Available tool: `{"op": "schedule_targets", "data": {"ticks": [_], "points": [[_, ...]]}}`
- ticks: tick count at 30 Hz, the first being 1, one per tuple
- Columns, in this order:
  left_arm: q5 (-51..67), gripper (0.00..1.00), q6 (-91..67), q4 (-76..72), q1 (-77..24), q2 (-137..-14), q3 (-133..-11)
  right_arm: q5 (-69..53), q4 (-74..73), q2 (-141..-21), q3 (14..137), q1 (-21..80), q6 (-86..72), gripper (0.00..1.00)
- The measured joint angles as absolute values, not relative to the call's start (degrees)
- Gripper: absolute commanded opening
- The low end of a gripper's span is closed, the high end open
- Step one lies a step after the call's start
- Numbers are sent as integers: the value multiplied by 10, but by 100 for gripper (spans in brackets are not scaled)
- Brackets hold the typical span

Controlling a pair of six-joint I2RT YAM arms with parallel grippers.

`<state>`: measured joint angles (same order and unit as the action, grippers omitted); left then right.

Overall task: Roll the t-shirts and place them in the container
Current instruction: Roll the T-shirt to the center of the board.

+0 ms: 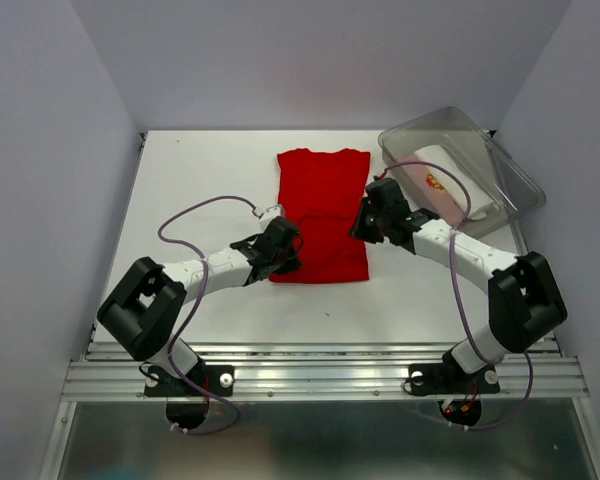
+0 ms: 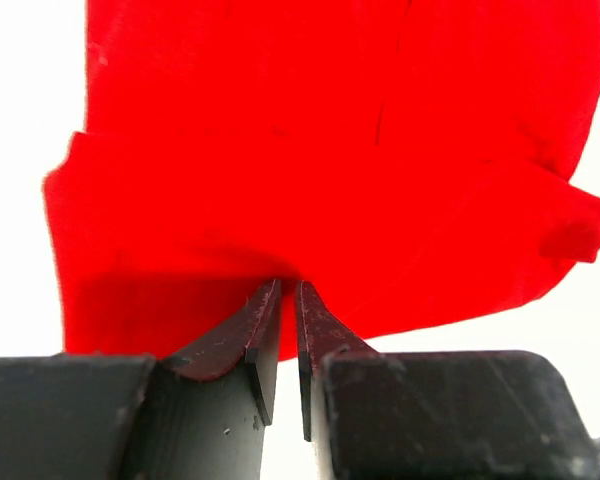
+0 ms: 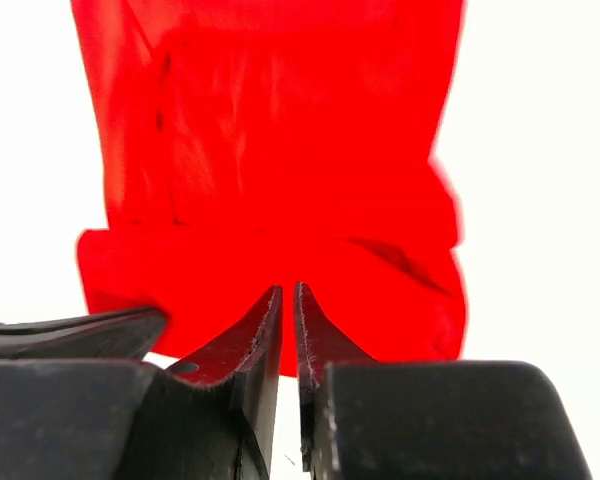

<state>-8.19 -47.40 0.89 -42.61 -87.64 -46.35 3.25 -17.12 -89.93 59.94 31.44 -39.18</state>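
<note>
A bright red t-shirt [image 1: 323, 205] lies lengthwise in the middle of the table, folded into a long strip, with its near end turned back over itself in a thick band. My left gripper [image 1: 293, 248] is at the band's left edge and my right gripper [image 1: 360, 224] at its right edge. In the left wrist view the jaws of the left gripper [image 2: 288, 284] stand almost together, tips in the fold of the red t-shirt [image 2: 320, 170]. The right gripper [image 3: 288, 289] is shut but empty, above the folded band of the red t-shirt [image 3: 280, 180]. A white roll with red print [image 1: 442, 172] lies in the bin.
A clear plastic bin [image 1: 460, 115] stands at the back right of the white table [image 1: 200, 190], close beside my right arm. Purple cables loop over both arms. The metal rail of the table's front edge [image 1: 320, 375] runs below the arm bases.
</note>
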Motion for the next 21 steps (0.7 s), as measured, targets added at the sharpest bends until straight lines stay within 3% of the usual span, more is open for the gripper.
{"op": "schedule_targets", "data": {"ticks": [6,15,21], "points": [[-84,22,-465,10,-401,-876,-463,32,-170,-863,571,259,-386,15],[-80,22,-453,10,-385,-876,-463,19,-171,-939,541,251,-381,13],[-83,22,-448,13,-381,-872,-463,27,-178,-902,541,251,-377,14]]}}
